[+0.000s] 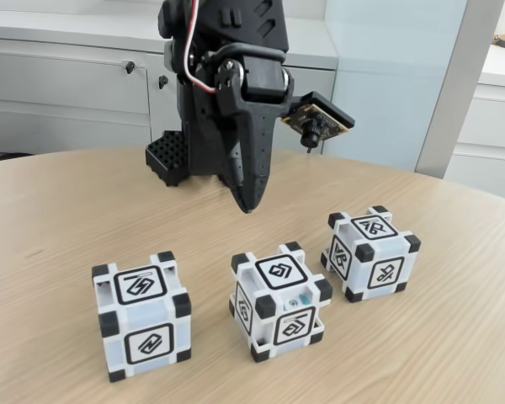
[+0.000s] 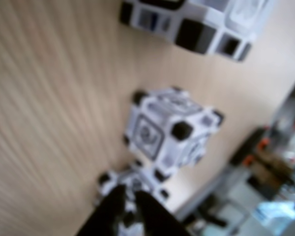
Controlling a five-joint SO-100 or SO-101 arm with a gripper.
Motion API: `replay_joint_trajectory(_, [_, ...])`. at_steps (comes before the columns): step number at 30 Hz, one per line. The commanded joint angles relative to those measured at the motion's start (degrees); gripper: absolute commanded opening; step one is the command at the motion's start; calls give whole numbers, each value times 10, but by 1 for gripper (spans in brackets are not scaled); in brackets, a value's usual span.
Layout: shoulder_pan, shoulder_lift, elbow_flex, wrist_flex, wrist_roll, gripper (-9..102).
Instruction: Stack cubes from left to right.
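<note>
Three white-grey cubes with black corners stand in a row on the wooden table (image 1: 59,219) in the fixed view: a left cube (image 1: 141,311), a middle cube (image 1: 279,299) and a right cube (image 1: 372,252), all apart from one another. My black gripper (image 1: 251,206) hangs point-down above the table, behind the middle cube and touching none of them. Its fingers are pressed together with nothing between them. The blurred wrist view shows one cube (image 2: 169,130) in the centre and another (image 2: 191,24) cut off at the top. A third cube (image 2: 110,182) sits partly behind the fingertips (image 2: 113,209).
The arm's black base (image 1: 168,156) stands at the back of the table. Grey cabinets (image 1: 67,84) and a pale wall panel (image 1: 387,76) lie beyond the table's far edge. Bare wood surrounds the cubes in front and to both sides.
</note>
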State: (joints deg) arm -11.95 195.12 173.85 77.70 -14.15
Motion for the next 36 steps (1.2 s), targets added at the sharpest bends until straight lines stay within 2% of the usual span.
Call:
replay_joint_trajectory(1, [-3, -1, -17, 7, 101, 0])
replay_joint_trajectory(26, [2, -15, -18, 5, 93, 0])
replay_joint_trajectory(30, [4, -93, -62, -5, 90, 2])
replay_joint_trajectory(36, [4, -308, -262, -54, 150, 3])
